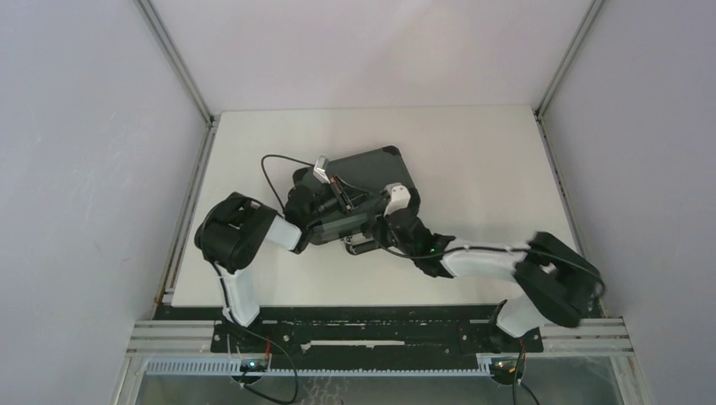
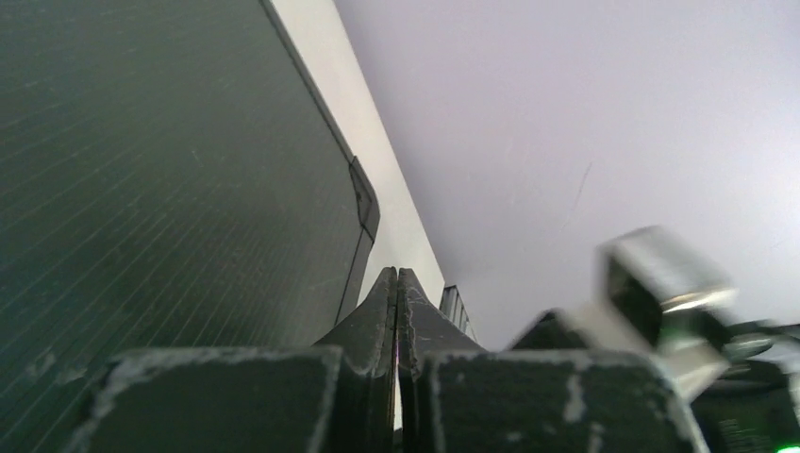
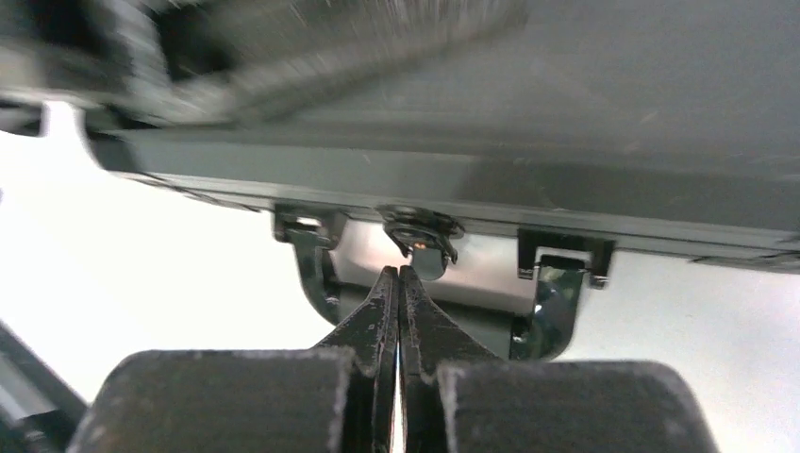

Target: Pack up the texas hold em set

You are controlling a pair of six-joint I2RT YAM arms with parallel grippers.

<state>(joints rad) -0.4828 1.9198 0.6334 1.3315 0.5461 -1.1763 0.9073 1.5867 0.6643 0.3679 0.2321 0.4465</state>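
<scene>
With the case closed, it looks like the latching step: left gripper and right gripper are both pinched together, and the right must press the near latch home.

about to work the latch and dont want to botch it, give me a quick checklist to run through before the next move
1. Case closed and flat on the table: ok, the top view shows it shut.
2. Right gripper shut, tips at the centre latch: ok.
3. Centre latch fastened: cannot tell from the right wrist view.
4. Left gripper shut, close alongside the case's top: ok. Whether it presses on the case: cannot tell.
5. All pieces packed inside: cannot tell, the closed case hides them.
</scene>
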